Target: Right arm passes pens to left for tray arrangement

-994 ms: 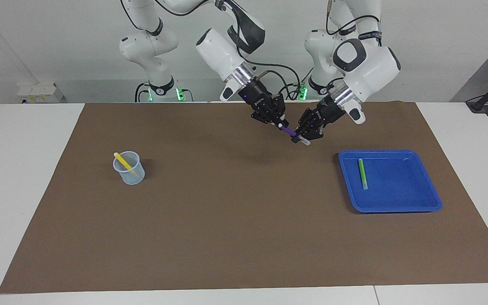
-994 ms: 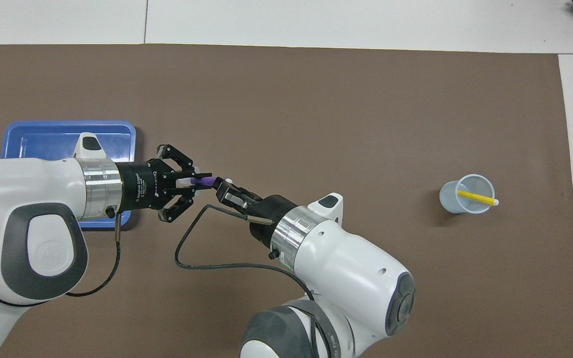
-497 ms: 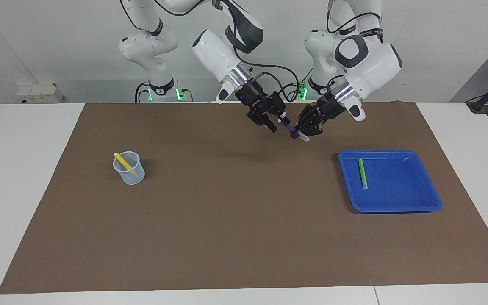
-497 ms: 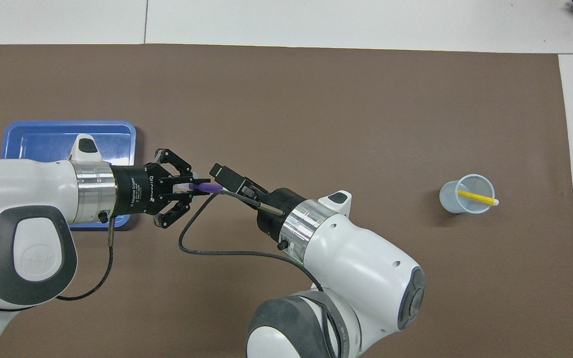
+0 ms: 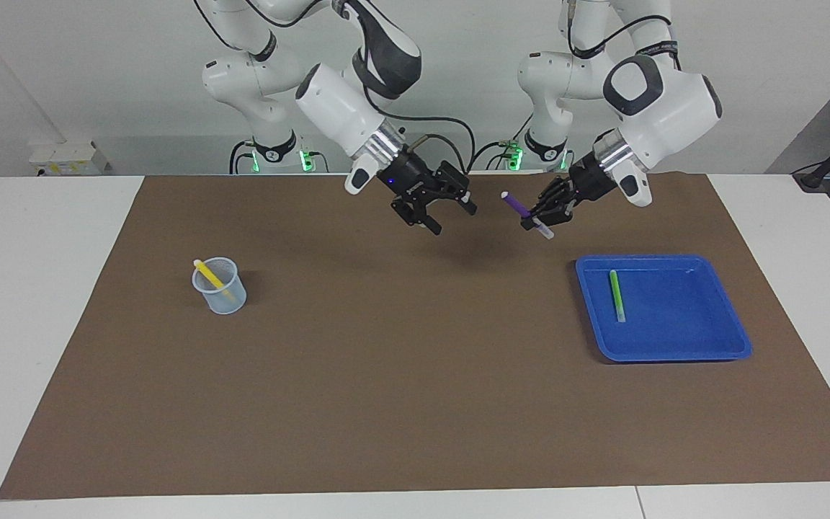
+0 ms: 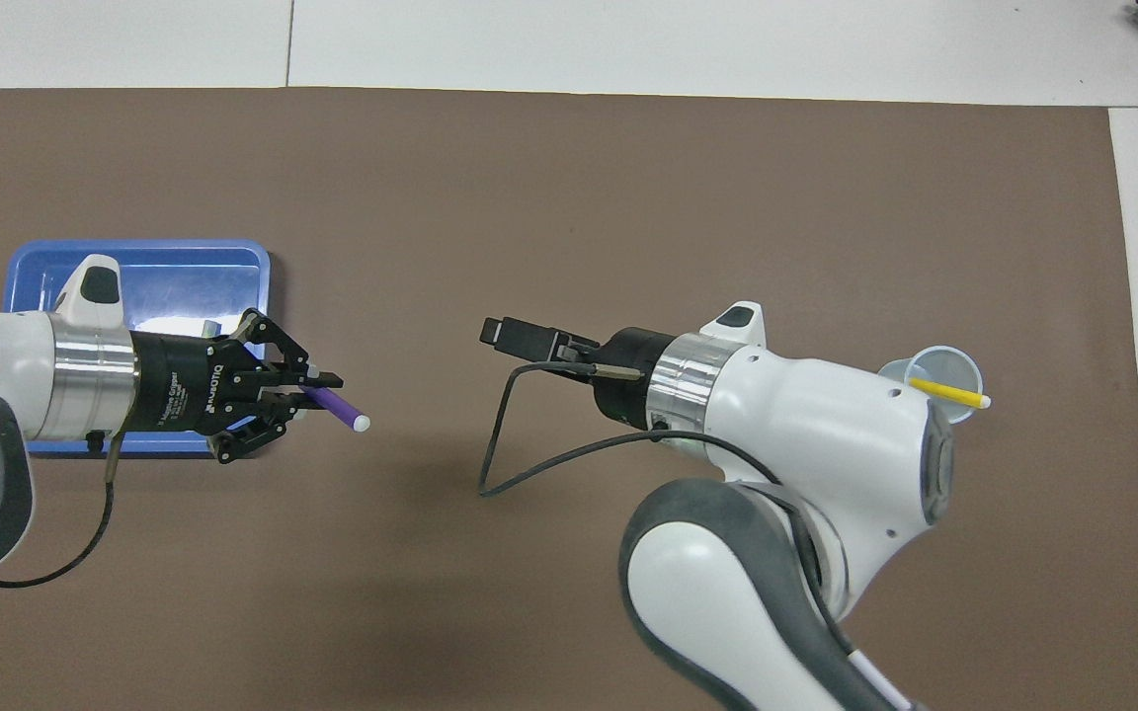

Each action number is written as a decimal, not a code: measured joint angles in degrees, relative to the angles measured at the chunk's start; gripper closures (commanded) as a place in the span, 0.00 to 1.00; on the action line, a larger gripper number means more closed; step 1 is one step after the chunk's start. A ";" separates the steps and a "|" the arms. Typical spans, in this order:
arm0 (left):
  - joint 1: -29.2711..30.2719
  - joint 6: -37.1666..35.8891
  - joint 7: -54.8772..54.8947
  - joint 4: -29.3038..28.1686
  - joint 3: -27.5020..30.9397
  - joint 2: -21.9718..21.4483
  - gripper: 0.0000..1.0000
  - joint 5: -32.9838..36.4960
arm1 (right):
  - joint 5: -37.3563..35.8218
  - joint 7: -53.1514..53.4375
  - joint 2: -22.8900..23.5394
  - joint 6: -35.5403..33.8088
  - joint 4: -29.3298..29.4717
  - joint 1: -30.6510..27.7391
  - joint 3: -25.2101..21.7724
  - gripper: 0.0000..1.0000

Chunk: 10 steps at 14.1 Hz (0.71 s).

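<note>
Facing view: three pens are showing, one of each colour, along with two arms, one tray and one cup. The left gripper [image 5: 546, 214] is hanging above the brown mat [image 5: 415, 404], its fingertips clamped together on the purple pen [image 5: 524, 213], which is slanting with its pale end lowest and its other end sticking up toward the right gripper. The right gripper [image 5: 451, 218] is hovering over the mat well apart from that pen, its fingers spread wide and holding nothing, a small blue light glowing on its body. Nothing is standing between the two grippers. The blue tray [image 5: 717, 317] is sitting on the mat below the left gripper, toward the left arm's end, and the green pen [image 5: 615, 294] is lying flat inside it near the rim closest to the table's middle. The translucent cup [image 5: 222, 292] is standing toward the right arm's end, away from the right gripper, with the yellow pen [image 5: 207, 274] leaning in it.

Overhead view: the left gripper [image 6: 330, 381] is gripping the purple pen [image 6: 337, 406] just beside the tray [image 6: 144, 259]; the left arm is covering much of the tray, so only the green pen's capped end is showing. The right gripper [image 6: 502, 334] is pointing toward the left one across bare mat [image 6: 628, 197]. The right arm's casing is overlapping the cup [image 6: 942, 373], where the yellow pen [image 6: 946, 394] is poking over the rim.
</note>
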 measured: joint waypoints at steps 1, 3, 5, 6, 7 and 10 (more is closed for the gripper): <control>0.72 -1.71 3.48 0.43 0.07 -0.01 1.00 2.39 | -1.82 -2.84 -0.32 -3.39 0.01 -1.94 -0.05 0.00; 1.40 -3.88 10.69 0.86 0.07 -0.01 1.00 7.03 | -9.79 -6.80 -0.74 -10.74 0.05 -6.02 -0.11 0.00; 2.80 -5.44 18.54 0.87 0.07 0.00 1.00 10.92 | -18.33 -11.72 -1.05 -18.04 0.20 -10.15 -0.15 0.00; 3.84 -6.07 22.44 0.89 0.11 0.00 1.00 12.87 | -22.00 -15.17 -1.22 -21.41 0.26 -12.23 -0.17 0.00; 4.95 -6.43 26.19 0.95 0.13 0.06 1.00 14.98 | -25.65 -18.82 -1.47 -24.48 0.31 -14.41 -0.20 0.00; 7.83 -6.95 36.06 1.59 0.26 1.22 1.00 20.67 | -36.62 -28.19 -2.14 -32.26 0.88 -21.24 -0.30 0.00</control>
